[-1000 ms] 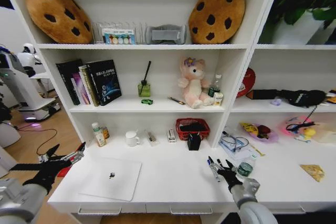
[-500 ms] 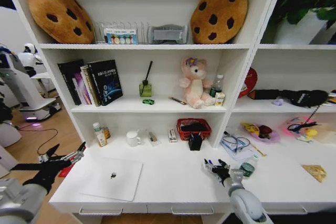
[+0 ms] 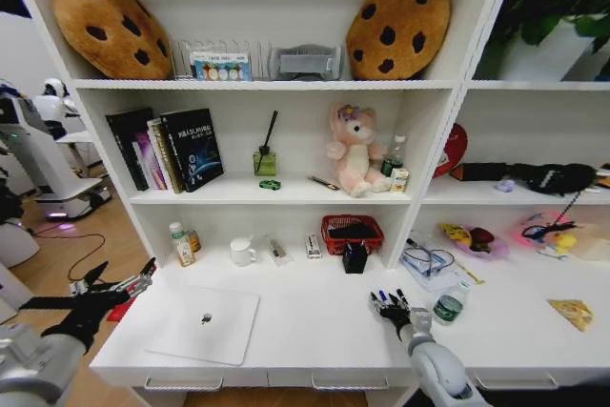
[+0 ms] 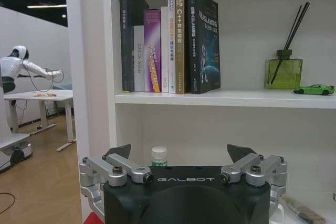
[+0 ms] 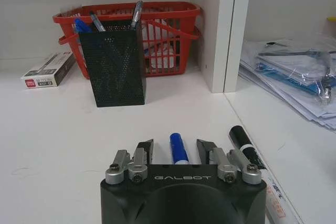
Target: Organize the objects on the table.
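A: Right gripper (image 5: 176,150)?
B: Low over the table (image 3: 315,331), at 5 o'clock in the head view. Jaws narrow, not closed, with a blue pen (image 5: 179,149) lying between the fingertips. Can't tell if the pads touch it.
A: Anything beside it?
B: A black marker (image 5: 245,146) just off its 3 o'clock side, flat on the desk. In the head view a small dark-green container (image 3: 447,308) stands close to the gripper, at 3 o'clock from it.
A: Further out?
B: At 11 o'clock from the gripper, a black mesh pen holder (image 5: 118,66) with pens in it. The red basket (image 5: 157,30) is right behind, touching or nearly. A small box (image 5: 48,70) lies at 10 o'clock. A stack of papers in plastic (image 5: 294,72) sits past the shelf divider at 2 o'clock.
A: Left gripper (image 4: 184,156)?
B: Parked off the desk's left end, at 8 o'clock in the head view. Jaws wide, holding nothing.
A: Laptop?
B: The laptop (image 3: 204,323) is closed, flat on the desk near the front edge, at 7 o'clock.
A: Toy car?
B: The green toy car (image 4: 314,89) is up on the middle shelf, beside the reed diffuser (image 4: 283,72), right of the books (image 4: 170,38).
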### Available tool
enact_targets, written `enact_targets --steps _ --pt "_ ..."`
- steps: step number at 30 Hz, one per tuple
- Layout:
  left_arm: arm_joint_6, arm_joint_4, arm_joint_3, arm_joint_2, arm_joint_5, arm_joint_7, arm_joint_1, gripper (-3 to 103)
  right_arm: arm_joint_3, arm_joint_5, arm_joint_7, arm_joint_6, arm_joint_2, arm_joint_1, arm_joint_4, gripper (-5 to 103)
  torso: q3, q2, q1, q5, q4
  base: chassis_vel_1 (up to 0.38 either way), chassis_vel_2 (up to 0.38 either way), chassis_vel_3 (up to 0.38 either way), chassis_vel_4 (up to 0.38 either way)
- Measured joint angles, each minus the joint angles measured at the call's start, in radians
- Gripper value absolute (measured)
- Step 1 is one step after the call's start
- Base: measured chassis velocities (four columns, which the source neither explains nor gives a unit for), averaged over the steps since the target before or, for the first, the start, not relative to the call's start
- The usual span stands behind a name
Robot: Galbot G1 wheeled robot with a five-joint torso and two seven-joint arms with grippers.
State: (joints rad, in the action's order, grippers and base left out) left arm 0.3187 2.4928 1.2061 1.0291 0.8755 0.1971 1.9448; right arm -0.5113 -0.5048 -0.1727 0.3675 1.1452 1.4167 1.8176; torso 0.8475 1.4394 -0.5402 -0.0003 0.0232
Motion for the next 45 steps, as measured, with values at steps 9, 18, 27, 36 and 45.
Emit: enact_targets --steps 9,18,27,36,45 --pt "0.0 0.0 0.0 0.0 0.0 0.0 0.0 100 0.016 -0.003 0.0 0.0 -0.009 -0.018 -0.014 17 0.0 0.0 0.0 0.0002 0.0 0.0 0.0 0.0 0.0" --pt "0.0 0.0 0.0 0.0 0.0 0.0 0.0 100 0.027 -0.01 0.05 -0.05 -0.019 -0.034 0.002 12 0.0 0.0 0.0 0.0009 0.0002 0.0 0.0 0.0 0.0" --pt "0.0 0.0 0.0 0.0 0.0 0.0 0.0 100 0.056 0.074 0.191 -0.431 -0.061 -0.182 0.013 9 0.0 0.0 0.0 0.0002 -0.0001 0.0 0.0 0.0 0.0" --pt "0.0 0.0 0.0 0.0 0.0 0.0 0.0 100 0.148 0.129 0.101 -0.636 0.021 -0.358 -0.179 9 0.0 0.0 0.0 0.0002 -0.0003 0.0 0.0 0.0 0.0" --pt "0.0 0.0 0.0 0.0 0.0 0.0 0.0 100 0.195 0.187 0.101 -0.71 0.073 -0.454 -0.329 9 0.0 0.0 0.0 0.0002 -0.0001 0.0 0.0 0.0 0.0"
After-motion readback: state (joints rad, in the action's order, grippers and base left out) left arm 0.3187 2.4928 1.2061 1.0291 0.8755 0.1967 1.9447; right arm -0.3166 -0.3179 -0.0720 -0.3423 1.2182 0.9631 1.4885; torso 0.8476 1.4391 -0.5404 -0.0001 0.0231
